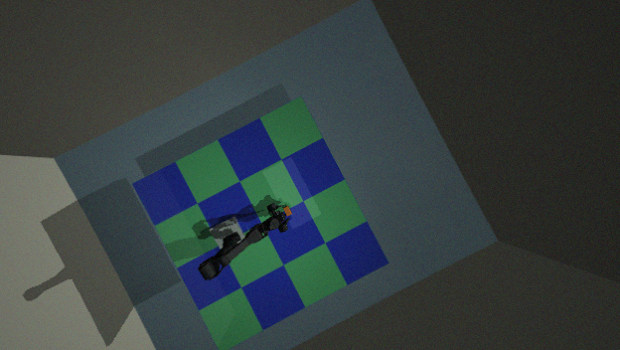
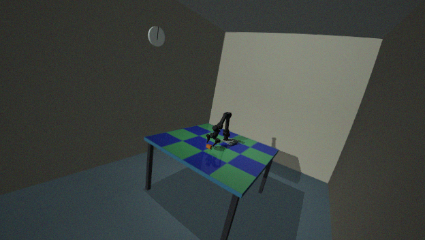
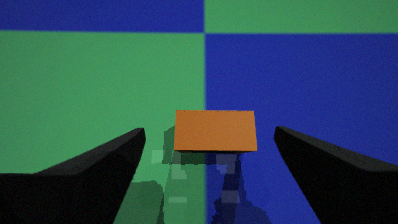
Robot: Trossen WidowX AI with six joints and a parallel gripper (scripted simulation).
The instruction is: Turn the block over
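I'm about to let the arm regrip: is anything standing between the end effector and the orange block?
Nothing visible does: the end effector is open, with only uncluttered space between its fingers and the orange block.

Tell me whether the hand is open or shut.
Open: in the wrist view, the hand's two fingers stand wide, with gaps on both sides of the orange block.

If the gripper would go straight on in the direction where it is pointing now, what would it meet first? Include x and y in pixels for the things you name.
Probably the checkered table top [image 1: 348,254] [image 2: 235,174] [image 3: 100,80]: the orange block [image 1: 287,211] [image 2: 208,146] [image 3: 215,130] seems to lie in the gap between the open gripper's [image 1: 280,217] [image 2: 212,144] [image 3: 210,131] fingers, though depth is unclear.
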